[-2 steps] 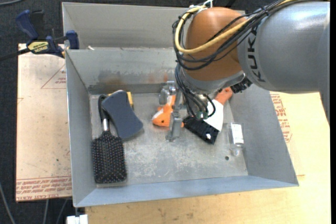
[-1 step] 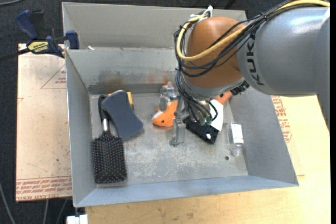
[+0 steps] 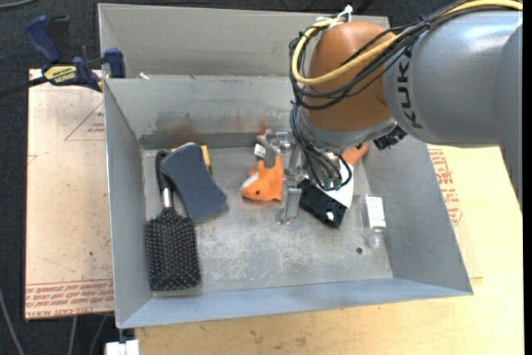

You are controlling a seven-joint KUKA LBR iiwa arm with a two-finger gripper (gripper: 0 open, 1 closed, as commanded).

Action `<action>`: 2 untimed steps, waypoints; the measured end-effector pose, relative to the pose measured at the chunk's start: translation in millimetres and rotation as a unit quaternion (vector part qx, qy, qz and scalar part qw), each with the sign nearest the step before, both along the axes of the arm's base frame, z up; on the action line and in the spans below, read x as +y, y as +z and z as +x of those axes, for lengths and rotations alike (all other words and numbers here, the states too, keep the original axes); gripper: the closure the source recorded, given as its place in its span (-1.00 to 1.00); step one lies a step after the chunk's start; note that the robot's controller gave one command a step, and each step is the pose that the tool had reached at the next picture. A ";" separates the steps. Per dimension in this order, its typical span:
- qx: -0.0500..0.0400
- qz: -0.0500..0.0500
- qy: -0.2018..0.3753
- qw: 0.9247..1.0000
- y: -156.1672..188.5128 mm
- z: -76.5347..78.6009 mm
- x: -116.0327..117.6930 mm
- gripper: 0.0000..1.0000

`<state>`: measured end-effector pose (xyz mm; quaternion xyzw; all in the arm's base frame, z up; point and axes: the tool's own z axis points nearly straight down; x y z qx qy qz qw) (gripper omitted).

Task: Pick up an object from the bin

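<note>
You look down into the grey metal bin (image 3: 125, 179) from above and slightly off to one side, near enough that it nearly spans your view, with the arm (image 3: 465, 71) crossing its right wall.

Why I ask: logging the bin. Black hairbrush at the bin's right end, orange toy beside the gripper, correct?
No. The camera view shows the black hairbrush at the left end of the bin; the orange toy does sit beside the gripper.

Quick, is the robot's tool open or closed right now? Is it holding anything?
Tool: cannot be told whether it is open or closed. It is low, right beside the orange toy. No hold on anything can be seen.
</note>
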<state>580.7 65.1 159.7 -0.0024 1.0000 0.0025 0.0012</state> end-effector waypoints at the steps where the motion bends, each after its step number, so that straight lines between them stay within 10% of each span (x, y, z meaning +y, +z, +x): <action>1: -0.002 -0.002 -0.051 0.999 -63.7 39.5 -16.4 1.00; 2: -0.002 -0.001 -0.052 0.999 -63.7 39.5 -16.5 1.00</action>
